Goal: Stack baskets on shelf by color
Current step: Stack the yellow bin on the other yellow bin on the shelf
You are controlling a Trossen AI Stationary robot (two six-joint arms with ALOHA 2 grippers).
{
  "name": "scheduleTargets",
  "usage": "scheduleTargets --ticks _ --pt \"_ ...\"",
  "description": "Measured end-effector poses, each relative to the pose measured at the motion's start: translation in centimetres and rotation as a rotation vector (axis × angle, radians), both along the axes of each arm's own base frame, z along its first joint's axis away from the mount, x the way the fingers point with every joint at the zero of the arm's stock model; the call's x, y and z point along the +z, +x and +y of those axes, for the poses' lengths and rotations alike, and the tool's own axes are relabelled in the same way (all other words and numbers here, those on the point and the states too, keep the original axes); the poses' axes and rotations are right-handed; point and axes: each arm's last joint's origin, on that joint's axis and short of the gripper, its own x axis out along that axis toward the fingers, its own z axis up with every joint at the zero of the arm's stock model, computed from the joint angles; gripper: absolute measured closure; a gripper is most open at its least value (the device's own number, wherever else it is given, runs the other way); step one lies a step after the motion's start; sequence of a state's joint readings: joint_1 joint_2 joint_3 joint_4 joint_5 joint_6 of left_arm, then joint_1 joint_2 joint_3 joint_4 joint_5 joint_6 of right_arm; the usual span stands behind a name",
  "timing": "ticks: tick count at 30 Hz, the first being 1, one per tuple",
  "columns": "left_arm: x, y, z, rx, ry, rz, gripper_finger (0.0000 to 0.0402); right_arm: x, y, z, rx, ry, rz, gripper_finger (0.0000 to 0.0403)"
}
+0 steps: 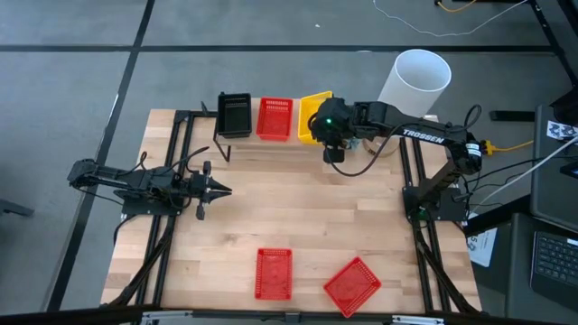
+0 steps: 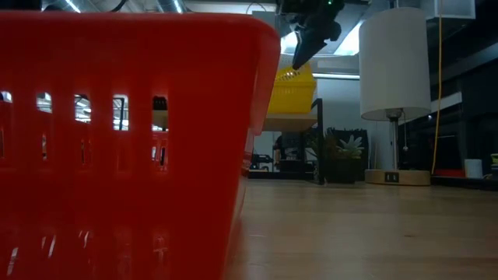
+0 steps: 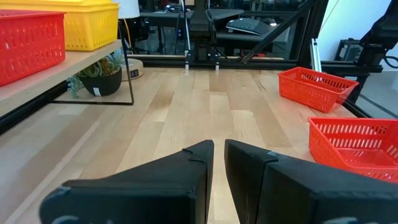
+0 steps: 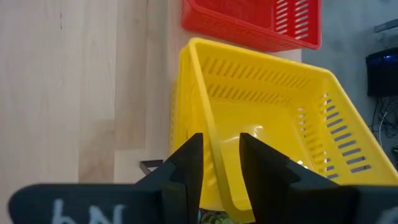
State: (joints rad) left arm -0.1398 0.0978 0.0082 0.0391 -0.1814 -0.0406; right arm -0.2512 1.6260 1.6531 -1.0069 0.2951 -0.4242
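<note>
Right wrist view: yellow basket (image 4: 267, 118) rim between jaws.

Your right arm stretches from its base at the table's right edge toward the far side, wrist angled down. Its right gripper (image 4: 221, 165) points downward, the two dark fingers (image 4: 186, 165) a narrow gap apart with a thin wall between them. Your left arm lies low along the table's left side, and its left gripper (image 3: 217, 165) faces the centre, fingers nearly together, holding nothing.
</note>
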Motion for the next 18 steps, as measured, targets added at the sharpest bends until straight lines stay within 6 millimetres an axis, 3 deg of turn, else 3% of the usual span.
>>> scheduleTargets --ticks 5,12,18 --pt "0.0 0.0 0.0 0.001 0.0 0.0 0.037 0.0 0.0 0.0 0.001 0.0 0.001 0.0316" --pt "0.0 0.0 0.0 0.0 0.0 0.0 0.037 0.0 0.0 0.03 0.019 -0.011 0.01 0.0392" --pt "0.0 0.0 0.0 0.0 0.005 0.0 0.037 0.19 0.26 0.61 -0.006 -0.097 0.014 0.0396"
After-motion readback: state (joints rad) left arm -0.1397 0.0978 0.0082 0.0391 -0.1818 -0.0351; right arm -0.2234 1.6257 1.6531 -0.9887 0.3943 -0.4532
